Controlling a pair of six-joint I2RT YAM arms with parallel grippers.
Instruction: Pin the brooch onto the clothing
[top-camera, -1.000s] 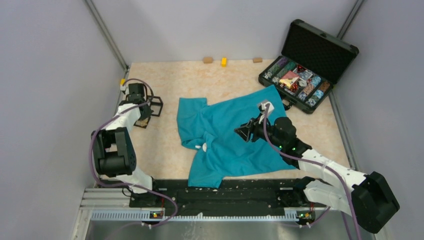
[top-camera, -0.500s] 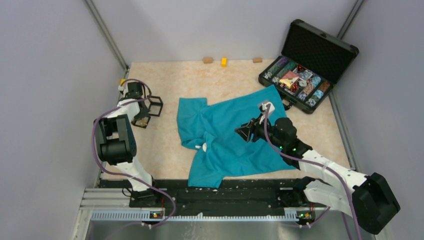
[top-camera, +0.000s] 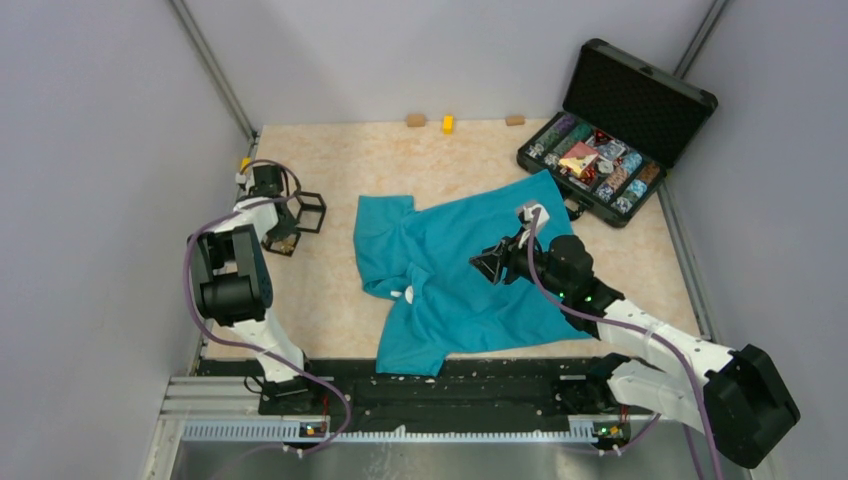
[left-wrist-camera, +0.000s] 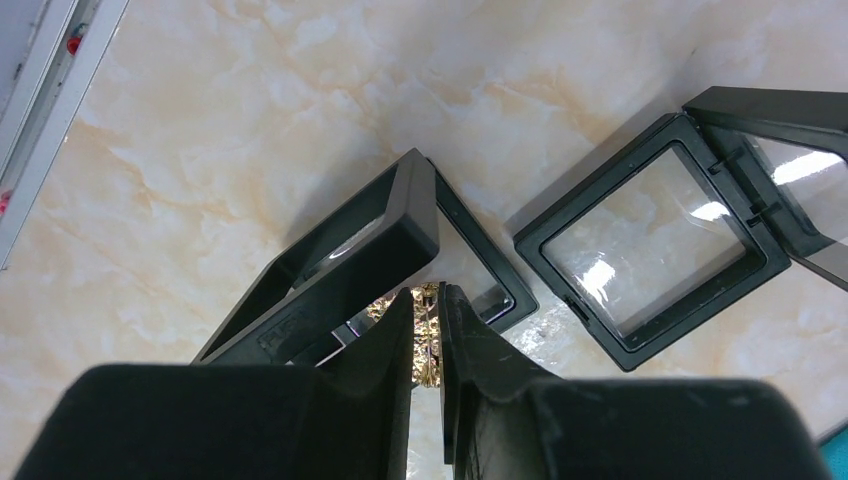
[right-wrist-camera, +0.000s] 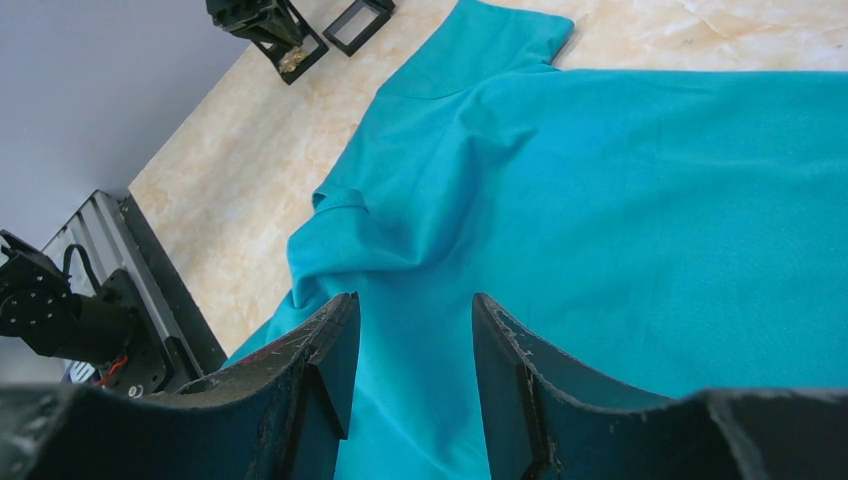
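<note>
From above, the T-shirt (top-camera: 440, 285) lies spread and creased in the middle of the table (top-camera: 340, 160), its small white label (top-camera: 408, 294) near the collar. The right gripper (top-camera: 492, 265) hangs over the shirt's middle. The left gripper (top-camera: 283, 235) is well apart from the shirt, at the table's left edge, down among two small black frames (top-camera: 310, 212). An open black case (top-camera: 640, 100) with many coloured trinkets stands at the far right corner, just beyond a corner of the shirt's hem. Three small blocks (top-camera: 447, 123) sit along the back edge.

On the left wrist view, the left gripper (left-wrist-camera: 428, 300) is nearly closed, and its fingers (left-wrist-camera: 385, 340) are just over the brooch (left-wrist-camera: 430, 335), of which only a gold-brown lacy part shows in the slit. It sits at a tilted black frame (left-wrist-camera: 350, 265); a second frame with a clear window (left-wrist-camera: 650, 260) lies flat just beside.

On the right wrist view, the right gripper (right-wrist-camera: 410, 300) stands open with nothing between its fingers (right-wrist-camera: 320, 360), only the shirt (right-wrist-camera: 620, 200) below. The two frames (right-wrist-camera: 270, 25) show far off at the top
</note>
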